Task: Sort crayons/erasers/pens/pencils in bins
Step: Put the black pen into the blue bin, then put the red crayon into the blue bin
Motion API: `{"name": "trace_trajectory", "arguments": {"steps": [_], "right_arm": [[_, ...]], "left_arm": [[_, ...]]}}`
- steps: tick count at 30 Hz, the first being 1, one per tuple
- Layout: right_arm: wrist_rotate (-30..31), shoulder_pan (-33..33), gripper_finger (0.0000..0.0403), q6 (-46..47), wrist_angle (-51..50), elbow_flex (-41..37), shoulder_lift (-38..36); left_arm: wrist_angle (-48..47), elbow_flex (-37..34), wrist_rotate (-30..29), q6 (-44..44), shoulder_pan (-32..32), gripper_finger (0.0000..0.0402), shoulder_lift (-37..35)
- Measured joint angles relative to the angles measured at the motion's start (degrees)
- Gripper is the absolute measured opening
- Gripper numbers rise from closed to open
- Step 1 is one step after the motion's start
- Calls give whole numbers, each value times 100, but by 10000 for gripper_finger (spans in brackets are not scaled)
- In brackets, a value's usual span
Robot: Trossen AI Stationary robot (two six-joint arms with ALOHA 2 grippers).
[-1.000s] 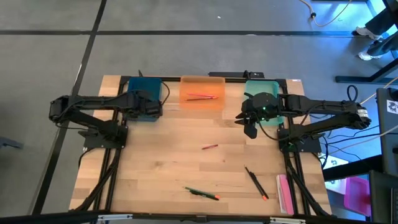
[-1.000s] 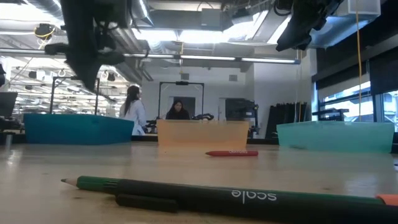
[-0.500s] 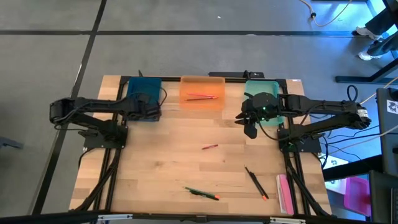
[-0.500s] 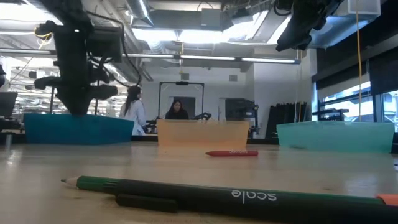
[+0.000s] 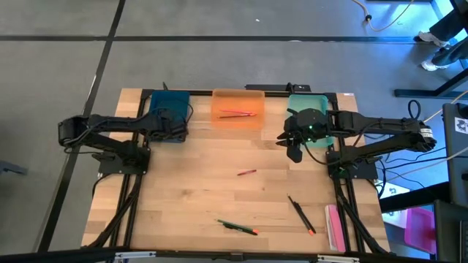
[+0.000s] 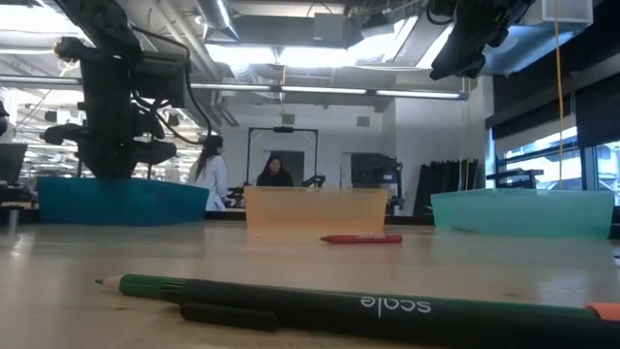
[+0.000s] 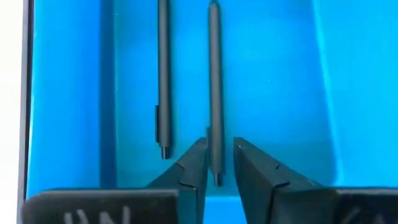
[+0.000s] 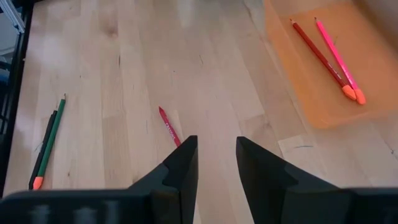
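Where blue bin (image 7: 74, 93) sits, two pens (image 7: 163, 74).

Table (image 5: 197, 197): light wood planks, standing on a grey floor (image 5: 219, 22) crossed by dark lines. A pink flat item (image 5: 334, 226) lies at the table's right edge. Beyond the table, the low view shows two people (image 6: 210, 170) near a dark-framed doorway (image 6: 283, 136), with ceiling light strips (image 6: 310, 58) overhead. An orange cable (image 5: 387, 22) lies on the floor.
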Motion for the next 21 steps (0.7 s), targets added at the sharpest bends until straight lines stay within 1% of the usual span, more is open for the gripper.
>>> {"name": "trace_trajectory", "arguments": {"steps": [3,8,10,12,16,21], "right_arm": [[0,0,113,2,0,0,0],[-4,2,113,146,0,0,0],[-5,2,113,159,0,0,0],[-9,7,113,153,0,0,0],[-7,7,113,280,21,0,0],[-379,153,113,-479,373,0,140]], "left_arm": [[0,0,3,-2,46,82,0],[-3,0,-15,6,52,81,-44],[-31,25,-40,149,-2,81,-131],[-28,115,-68,432,-101,81,-262],[-28,467,-324,1145,-419,80,-540],[-4,1074,-664,2165,-1003,80,-795]]}}
